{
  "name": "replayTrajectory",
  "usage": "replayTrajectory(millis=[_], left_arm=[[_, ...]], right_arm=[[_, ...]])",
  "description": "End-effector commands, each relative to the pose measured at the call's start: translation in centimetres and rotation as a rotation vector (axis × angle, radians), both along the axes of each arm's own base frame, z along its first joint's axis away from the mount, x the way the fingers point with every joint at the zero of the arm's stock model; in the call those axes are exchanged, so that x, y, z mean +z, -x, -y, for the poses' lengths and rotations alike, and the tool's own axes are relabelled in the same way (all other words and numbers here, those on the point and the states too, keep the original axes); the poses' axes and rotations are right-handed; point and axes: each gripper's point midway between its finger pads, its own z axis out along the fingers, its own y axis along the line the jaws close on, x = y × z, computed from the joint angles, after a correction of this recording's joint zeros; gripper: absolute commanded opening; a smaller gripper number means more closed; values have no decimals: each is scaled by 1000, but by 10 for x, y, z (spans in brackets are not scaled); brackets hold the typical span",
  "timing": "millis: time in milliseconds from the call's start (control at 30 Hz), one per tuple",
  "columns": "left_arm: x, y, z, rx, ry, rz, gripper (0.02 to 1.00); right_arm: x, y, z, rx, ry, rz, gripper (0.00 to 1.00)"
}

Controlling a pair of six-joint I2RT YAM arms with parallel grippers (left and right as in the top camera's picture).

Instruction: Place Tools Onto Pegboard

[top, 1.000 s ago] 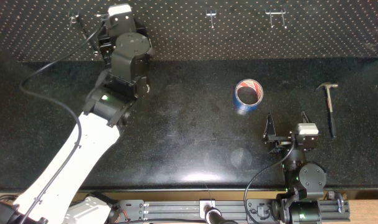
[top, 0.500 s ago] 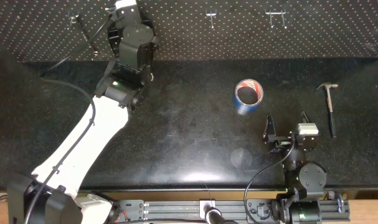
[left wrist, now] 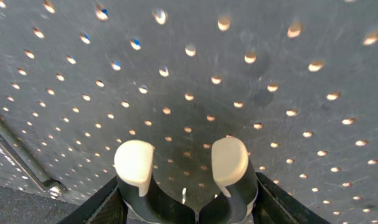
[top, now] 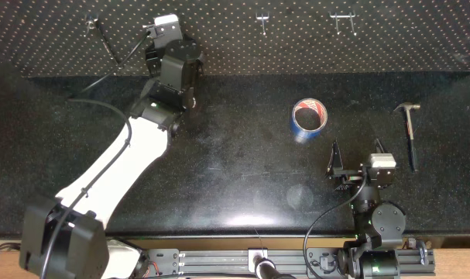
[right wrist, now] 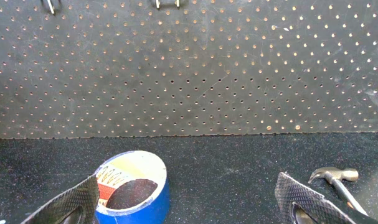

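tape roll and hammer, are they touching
Apart. The top view shows bare table between the tape roll and the hammer.

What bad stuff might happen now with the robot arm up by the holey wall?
1. The left gripper, holding an item, sits very close to the pegboard; it might bump the board.
2. A thin metal tool hangs just beside that arm; a sideways swing might knock it off.
3. The tape roll is round and may roll away when the right gripper grabs it.
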Motion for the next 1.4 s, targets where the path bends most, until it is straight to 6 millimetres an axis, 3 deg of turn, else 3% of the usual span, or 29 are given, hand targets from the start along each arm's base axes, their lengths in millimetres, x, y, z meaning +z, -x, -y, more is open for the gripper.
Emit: replayTrajectory(millis=[33,133,233,400,433,467,500,700,800,900,1033,1067,1133,1200,1300,1400], left_arm=[[-10,-5,-3,16,10,-11,29],[-12,-7,-11,31,9,-15,29],[-19,-8,1,-29,35,-38,29],[-24,-9,3,-40,38,-50,51],[-24,-9,3,-40,37,-51,183],[-24,-9,3,-40,38,-50,487],[-24,-9,3,-40,38,-51,632],[-24,-9,3,-40,38,-50,956],[-17,-9,-2,-30,43,-36,996],[14,2,-11,-22,59,10,996],[52,67,-14,-128,94,-66,996],[57,99,-14,-187,119,-99,993],[54,142,-17,-267,174,-97,996],[33,177,-38,-296,253,15,996],[28,198,-67,-265,267,294,996],[48,212,-79,-258,242,573,996]], right_arm=[[-2,0,0,-1,7,0,930],[-2,0,0,-1,7,0,930],[-2,0,0,-1,7,0,930],[-2,0,0,-1,8,0,930],[-2,0,0,-1,7,0,930],[-2,0,0,-1,7,0,932],[-2,0,0,-1,7,0,930],[-2,0,0,-1,7,0,930],[-2,0,0,-1,7,0,930],[-2,0,0,-1,7,0,930],[-2,0,0,-1,7,0,930],[-2,0,0,-1,8,0,930],[-2,0,0,-1,8,0,930],[-2,0,0,-1,7,0,930],[-2,0,0,-1,7,0,930],[-2,0,0,-1,7,0,930]])
